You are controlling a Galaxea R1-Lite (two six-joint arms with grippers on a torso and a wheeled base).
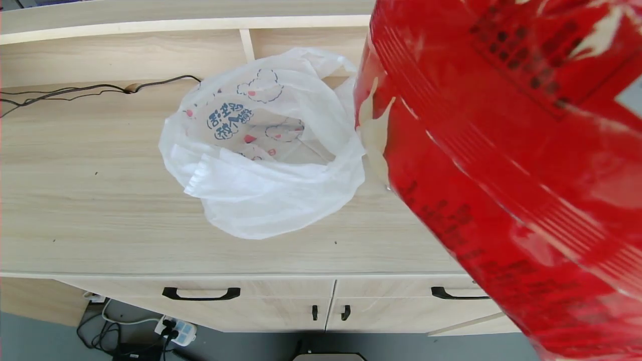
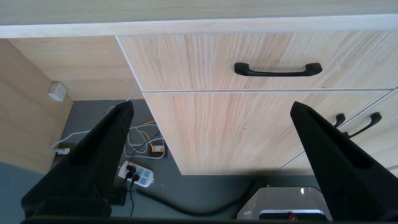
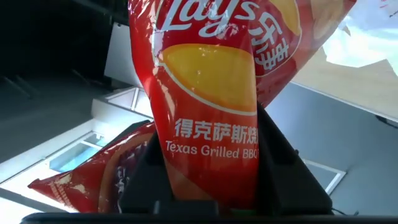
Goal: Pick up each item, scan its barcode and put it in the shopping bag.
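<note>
A red chip bag (image 1: 506, 150) is held up close to the head camera, covering the right side of that view. My right gripper (image 3: 208, 165) is shut on this chip bag (image 3: 211, 106), its black fingers (image 3: 277, 155) pinching the bag's lower part. The white plastic shopping bag (image 1: 261, 145) lies open on the wooden counter (image 1: 85, 200), just left of the chip bag. My left gripper (image 2: 211, 149) hangs open below the counter's front, facing the drawers, with nothing between its fingers (image 2: 93, 155).
Black cables (image 1: 95, 90) run along the counter's back left. A raised shelf (image 1: 175, 25) lines the back. Drawers with black handles (image 1: 200, 294) sit under the counter front. A power strip (image 1: 175, 330) and cords lie on the floor.
</note>
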